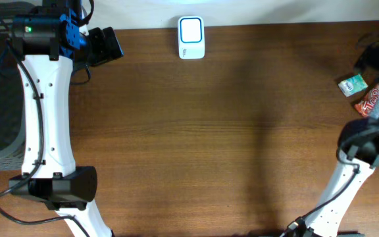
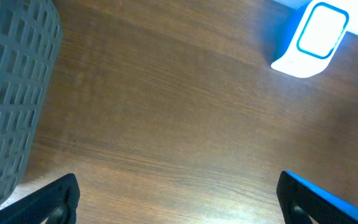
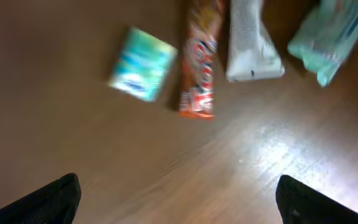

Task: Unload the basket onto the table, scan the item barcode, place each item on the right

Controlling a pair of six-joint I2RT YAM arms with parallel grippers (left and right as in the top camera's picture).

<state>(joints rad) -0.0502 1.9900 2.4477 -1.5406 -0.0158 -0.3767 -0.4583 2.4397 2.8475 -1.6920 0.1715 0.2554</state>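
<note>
Lettering on the orange-red snack bar wrapper (image 3: 201,62) is too blurred for you to read; only white and red shapes run along its length. Just left of it in the right wrist view lies the small teal-and-white packet (image 3: 143,63), its print equally smeared. On the other side are a white pouch (image 3: 250,43) and a pale green crinkled packet (image 3: 331,37). All four sit in a loose row near the right edge of the counter (image 1: 242,131).

Your right claw (image 3: 179,208) hangs above them, fingers spread wide with nothing between them. Your left claw (image 2: 179,205) is likewise fully spread and empty, over bare wood beside the grey mesh basket (image 2: 11,93) at the left edge.

The white scanner with a blue-rimmed window (image 1: 191,37) stands at the far edge, mid-counter; you can make out no writing on it. Between it and the packets the wood lies open.
</note>
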